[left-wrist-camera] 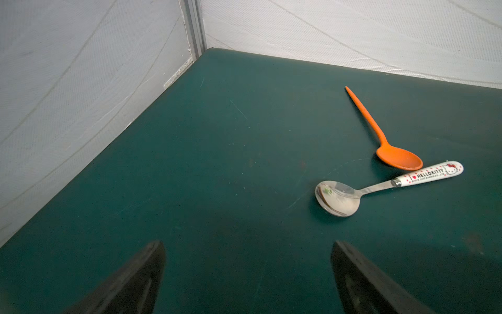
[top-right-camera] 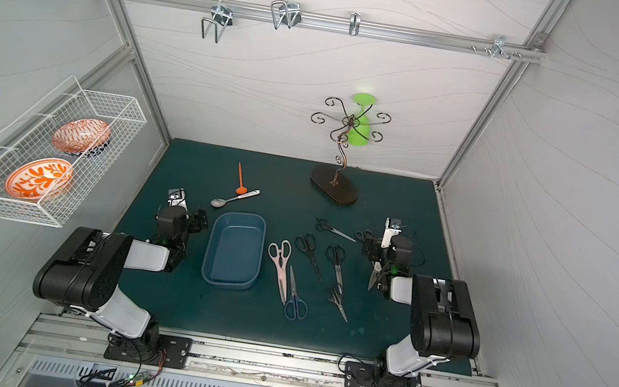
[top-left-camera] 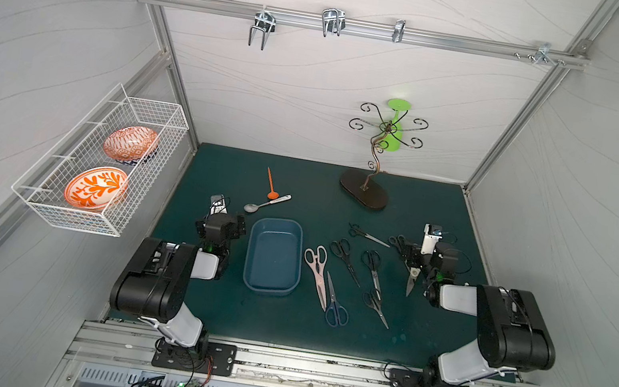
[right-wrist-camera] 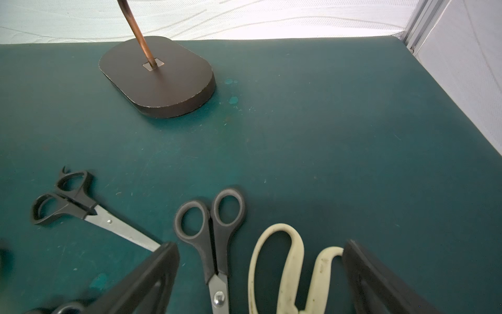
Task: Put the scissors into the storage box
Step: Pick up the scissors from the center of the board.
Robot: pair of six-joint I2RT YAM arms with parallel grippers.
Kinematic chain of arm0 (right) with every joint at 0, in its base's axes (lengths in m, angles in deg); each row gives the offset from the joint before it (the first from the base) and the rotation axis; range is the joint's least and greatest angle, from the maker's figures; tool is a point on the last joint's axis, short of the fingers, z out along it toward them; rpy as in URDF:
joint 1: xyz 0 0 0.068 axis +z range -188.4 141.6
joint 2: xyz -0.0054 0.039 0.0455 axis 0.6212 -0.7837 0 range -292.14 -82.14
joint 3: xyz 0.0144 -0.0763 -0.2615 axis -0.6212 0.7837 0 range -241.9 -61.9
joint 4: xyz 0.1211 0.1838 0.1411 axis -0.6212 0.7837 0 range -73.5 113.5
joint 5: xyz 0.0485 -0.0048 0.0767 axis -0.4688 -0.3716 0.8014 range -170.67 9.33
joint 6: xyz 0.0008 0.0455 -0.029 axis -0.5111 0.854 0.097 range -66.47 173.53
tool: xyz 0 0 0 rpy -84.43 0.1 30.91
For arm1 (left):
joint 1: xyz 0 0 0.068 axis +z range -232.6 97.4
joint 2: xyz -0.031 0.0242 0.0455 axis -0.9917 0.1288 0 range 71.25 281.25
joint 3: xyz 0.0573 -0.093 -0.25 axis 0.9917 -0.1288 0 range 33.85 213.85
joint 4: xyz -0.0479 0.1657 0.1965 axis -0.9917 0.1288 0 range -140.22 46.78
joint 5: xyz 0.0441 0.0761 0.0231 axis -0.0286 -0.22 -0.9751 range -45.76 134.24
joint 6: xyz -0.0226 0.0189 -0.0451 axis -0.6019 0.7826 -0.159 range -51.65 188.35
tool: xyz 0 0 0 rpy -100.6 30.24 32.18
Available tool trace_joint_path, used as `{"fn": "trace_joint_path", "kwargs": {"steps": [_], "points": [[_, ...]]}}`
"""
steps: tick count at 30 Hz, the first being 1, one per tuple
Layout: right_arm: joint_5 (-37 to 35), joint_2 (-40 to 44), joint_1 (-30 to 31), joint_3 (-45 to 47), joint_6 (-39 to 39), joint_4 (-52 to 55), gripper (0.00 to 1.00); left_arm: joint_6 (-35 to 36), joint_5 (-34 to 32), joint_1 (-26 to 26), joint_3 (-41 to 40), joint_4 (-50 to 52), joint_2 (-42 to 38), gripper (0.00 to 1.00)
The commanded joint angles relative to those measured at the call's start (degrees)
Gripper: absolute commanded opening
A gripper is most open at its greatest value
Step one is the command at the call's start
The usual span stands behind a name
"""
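The blue storage box (top-left-camera: 273, 256) (top-right-camera: 235, 249) sits empty on the green mat. To its right lie several scissors: a pink pair (top-left-camera: 315, 271), a dark blue pair (top-left-camera: 336, 306) and black pairs (top-left-camera: 346, 257) (top-left-camera: 373, 270). My right gripper (right-wrist-camera: 260, 243) (top-left-camera: 409, 256) hangs open over a black-handled pair (right-wrist-camera: 214, 239) and a cream-white pair (right-wrist-camera: 290, 269), touching neither. Another black pair (right-wrist-camera: 81, 206) lies beside them. My left gripper (left-wrist-camera: 247, 242) (top-left-camera: 237, 225) is open over bare mat, left of the box.
An orange spoon (left-wrist-camera: 388, 144) and a steel spoon (left-wrist-camera: 353, 193) lie behind the box. A hooked metal stand (top-left-camera: 364, 188) (right-wrist-camera: 157, 78) rises at the back. A white wire basket (top-left-camera: 102, 166) with two plates hangs on the left wall.
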State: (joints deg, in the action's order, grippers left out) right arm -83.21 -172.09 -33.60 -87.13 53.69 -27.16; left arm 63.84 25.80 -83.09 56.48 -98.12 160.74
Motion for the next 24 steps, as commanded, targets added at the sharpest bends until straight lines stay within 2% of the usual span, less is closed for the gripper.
{"fn": "trace_joint_path", "kwargs": {"steps": [1, 17, 21, 23, 24], "points": [[0.36, 0.15, 0.07, -0.43, 0.08, -0.85, 0.99, 0.01, 0.71, 0.23, 0.5, -1.67, -0.59, 1.0], [1.71, -0.01, -0.32, -0.81, 0.08, -0.37, 0.99, -0.19, 1.12, 0.36, 0.83, -1.14, -0.55, 1.0], [-0.73, 0.58, 0.43, -0.32, -0.16, -0.9, 0.99, 0.18, 0.22, 0.2, 0.32, -2.36, -1.38, 1.0], [-3.52, 2.15, 2.32, -1.44, -1.54, 1.41, 0.99, 0.27, 0.14, -0.12, 2.19, 5.21, -5.44, 1.0], [-5.26, 3.99, 3.55, -3.59, -2.37, 7.08, 0.99, 0.21, 0.17, -0.13, 3.11, 7.99, -7.23, 1.0]]}}
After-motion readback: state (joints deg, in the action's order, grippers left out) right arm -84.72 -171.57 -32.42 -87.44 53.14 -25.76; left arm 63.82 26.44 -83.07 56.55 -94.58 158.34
